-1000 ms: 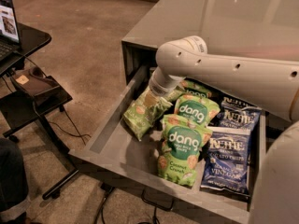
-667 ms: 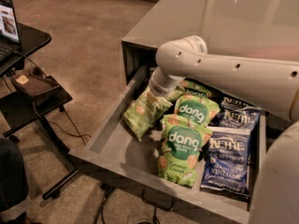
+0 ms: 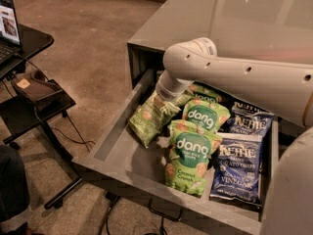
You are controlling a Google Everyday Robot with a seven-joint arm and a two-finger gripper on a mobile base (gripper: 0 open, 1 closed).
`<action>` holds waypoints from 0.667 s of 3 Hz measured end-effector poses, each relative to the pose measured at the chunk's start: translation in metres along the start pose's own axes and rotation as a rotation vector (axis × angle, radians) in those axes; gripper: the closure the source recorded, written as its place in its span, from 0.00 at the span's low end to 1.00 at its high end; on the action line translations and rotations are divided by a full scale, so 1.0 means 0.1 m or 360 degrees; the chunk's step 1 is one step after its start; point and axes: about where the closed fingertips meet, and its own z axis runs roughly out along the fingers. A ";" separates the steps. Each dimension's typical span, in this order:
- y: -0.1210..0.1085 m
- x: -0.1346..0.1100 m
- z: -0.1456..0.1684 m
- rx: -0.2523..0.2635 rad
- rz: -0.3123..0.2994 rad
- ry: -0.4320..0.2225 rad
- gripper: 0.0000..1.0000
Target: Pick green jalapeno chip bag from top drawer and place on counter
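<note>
Light glances off the counter (image 3: 234,18) in the upper right of the frame; below it the top drawer (image 3: 122,153) stands pulled out. The green jalapeno chip bag (image 3: 149,120) lies tilted left of the drawer's centre, beside a bright green dang bag (image 3: 205,115). The white arm (image 3: 234,72) reaches down from the right, and the tool (image 3: 158,103) sits at that bag's upper end. Whether the tool is apart or clamped, I cannot tell. Dark blue Kettle bags (image 3: 237,168) lie at the lower right.

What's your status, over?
Gripper in top drawer, at green jalapeno chip bag. Bag not yet on counter. Dang bags close alongside.
</note>
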 end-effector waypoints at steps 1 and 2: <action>0.00 0.00 0.00 0.0000 0.0000 0.0000 0.63; 0.01 0.00 0.01 0.0003 0.0000 0.0010 0.40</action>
